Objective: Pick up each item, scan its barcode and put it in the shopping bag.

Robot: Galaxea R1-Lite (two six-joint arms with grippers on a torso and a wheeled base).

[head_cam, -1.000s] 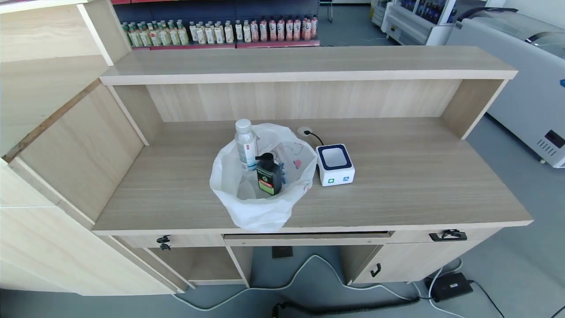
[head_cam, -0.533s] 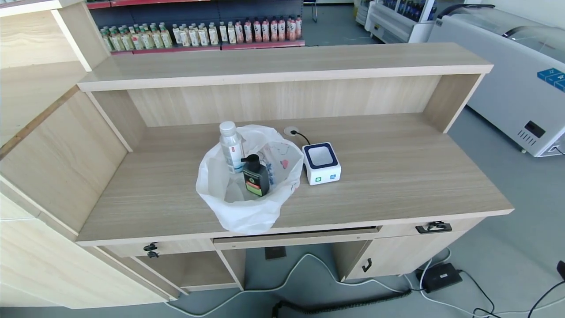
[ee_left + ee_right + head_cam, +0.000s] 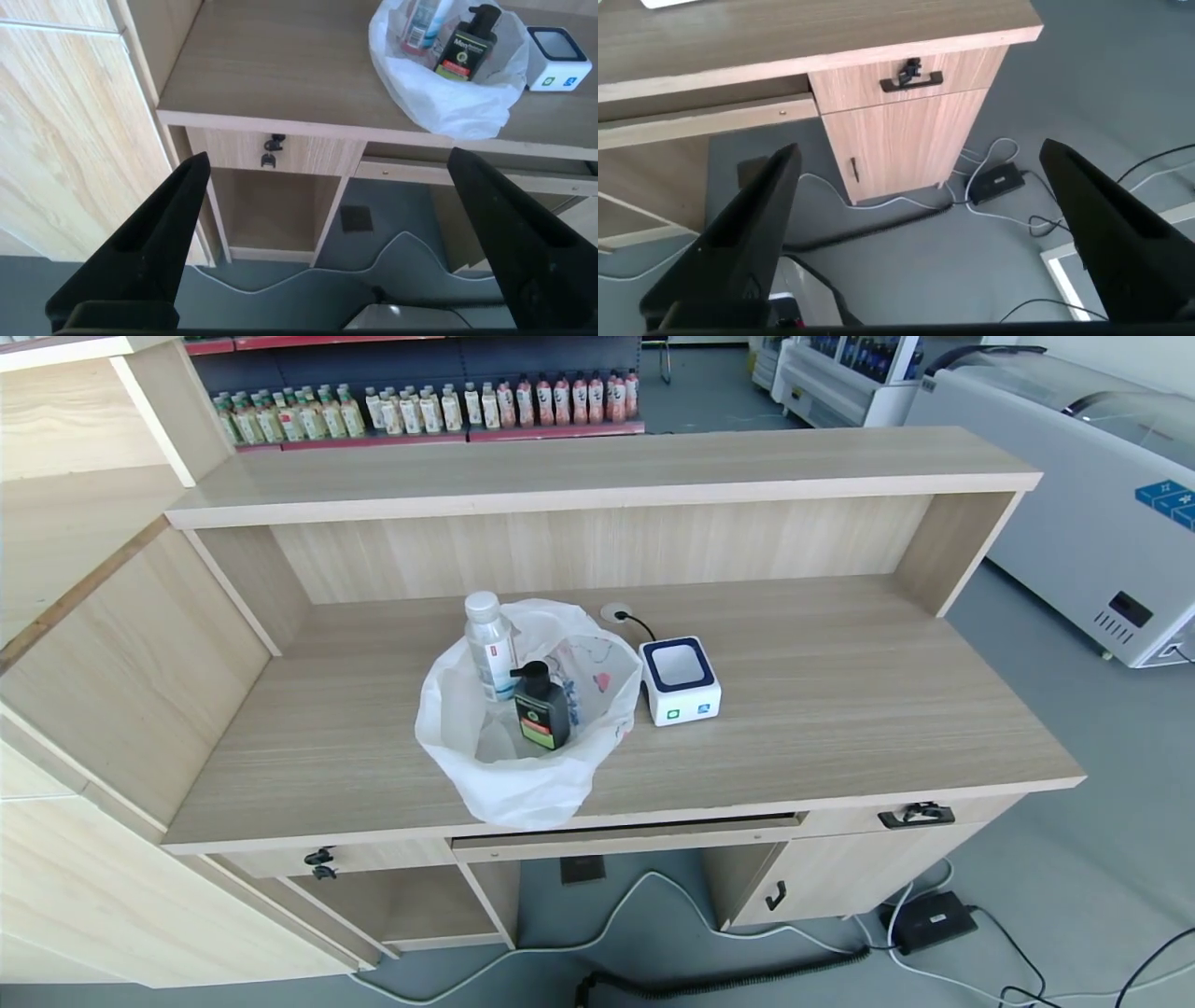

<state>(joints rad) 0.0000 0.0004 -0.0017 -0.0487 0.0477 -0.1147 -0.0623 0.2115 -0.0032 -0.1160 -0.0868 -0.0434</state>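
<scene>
**Checkout counter, stock as seen**

1. Shopping bag (image 3: pixel 523 784): white thin plastic, mouth open and rim slumped outward. It stands on the wooden counter (image 3: pixel 840 691), left of centre, and its near side reaches the front edge.
2. Water bottle (image 3: pixel 489 649): clear, white cap, label with red on it. It stands upright inside the bag at the far side, with cap and shoulder above the rim.
3. Pump bottle (image 3: pixel 541 711): black, with a green and red label and a black pump head. It stands upright inside the bag, just beside the water bottle on its near side.
4. Barcode scanner (image 3: pixel 680 681): white box with a dark-framed window facing up and two small coloured marks on its front. It sits on the counter just beside the bag, on the robot's right. Its black lead runs to a round cable port (image 3: pixel 616 612) behind.
5. Left gripper (image 3: pixel 327 159): jaws spread wide, nothing between them. It is held above counter height in front of the counter, facing the drawer lock with its keys (image 3: pixel 271 152).
6. Right gripper (image 3: pixel 920 147): jaws likewise spread wide and holding nothing. It is above counter height before the right-hand cabinet door (image 3: pixel 906 131), over grey floor.
7. Surroundings: a black power adapter (image 3: pixel 934 919) and a coiled cable (image 3: pixel 728 980) on the floor, a shelf of drink bottles (image 3: pixel 420 411) behind, and a chest freezer (image 3: pixel 1074 476) to the right.
</scene>
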